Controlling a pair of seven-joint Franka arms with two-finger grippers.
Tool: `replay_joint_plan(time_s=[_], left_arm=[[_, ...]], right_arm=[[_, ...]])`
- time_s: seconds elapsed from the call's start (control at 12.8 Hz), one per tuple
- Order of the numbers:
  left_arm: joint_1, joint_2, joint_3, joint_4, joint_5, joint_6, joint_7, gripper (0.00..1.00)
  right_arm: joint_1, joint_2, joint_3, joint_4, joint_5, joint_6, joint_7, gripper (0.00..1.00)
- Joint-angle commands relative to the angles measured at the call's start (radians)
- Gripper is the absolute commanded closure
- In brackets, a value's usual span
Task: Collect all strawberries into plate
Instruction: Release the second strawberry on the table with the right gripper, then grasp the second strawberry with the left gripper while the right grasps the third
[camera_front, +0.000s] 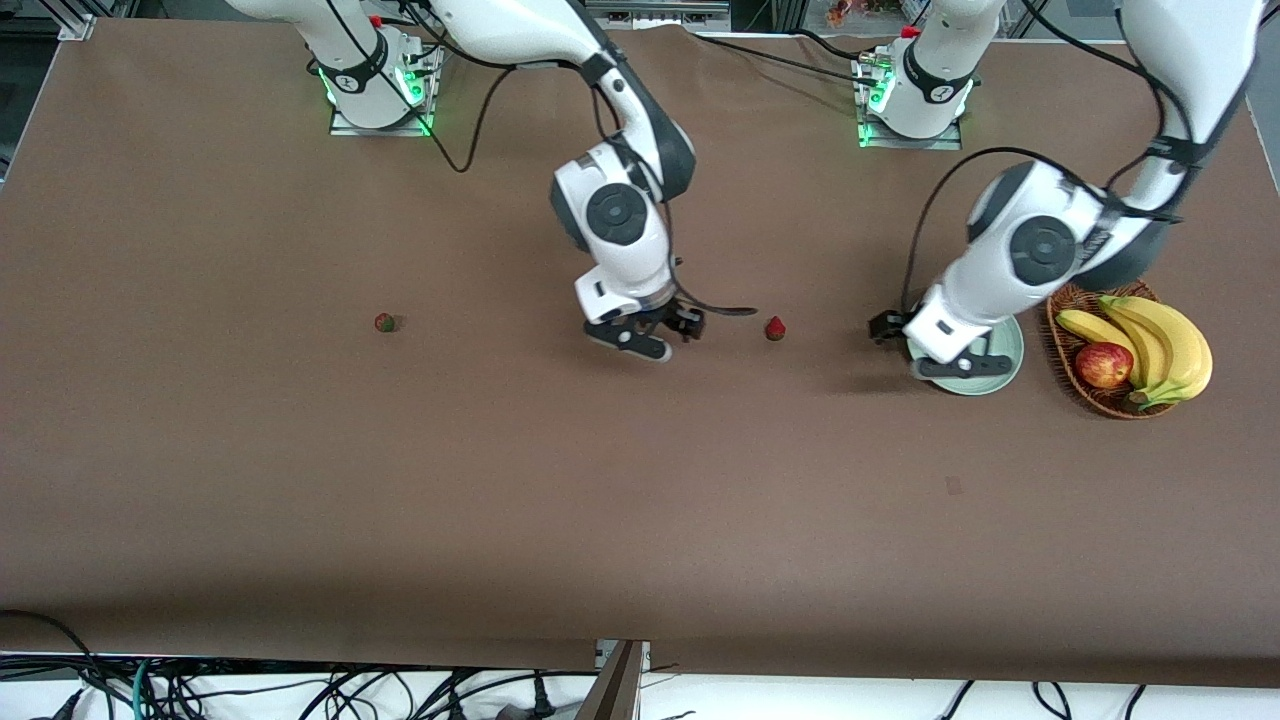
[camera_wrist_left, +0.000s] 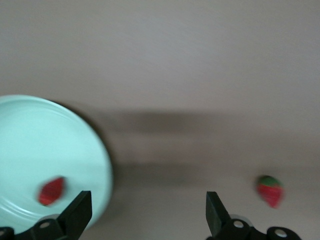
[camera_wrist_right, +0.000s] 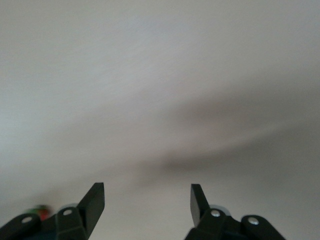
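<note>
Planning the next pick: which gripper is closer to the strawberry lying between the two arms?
Right. The right gripper hangs beside that strawberry; the left gripper is over the plate's edge, a bit farther off.

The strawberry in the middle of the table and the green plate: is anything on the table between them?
No. In the front view, only bare brown table lies between the strawberry and the plate; the left pincer hangs above that stretch.

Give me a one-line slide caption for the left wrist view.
Open left gripper over the table beside the mint-green plate, one strawberry in the plate, another strawberry on the table.
</note>
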Motion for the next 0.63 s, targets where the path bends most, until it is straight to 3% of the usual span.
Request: replay_joint_plan(time_s=[0.0, 0.31, 0.55], left_arm=[[-0.107, 0.021, 0.004, 0.001, 0.006, 0.024, -0.164, 0.0], [-0.275, 0.097, 0.059, 0.004, 0.026, 0.121, -0.394, 0.0], [-0.496, 0.118, 0.252, 0.007, 0.026, 0.213, -0.462, 0.0]], right_arm=[[0.007, -0.174, -0.071, -0.24, -0.017, -0.02, -0.247, 0.19], [0.007, -0.283, -0.229, -0.484, -0.019, -0.018, -0.589, 0.15], [0.01, -0.302, -0.357, -0.599, -0.019, -0.012, -0.839, 0.15]])
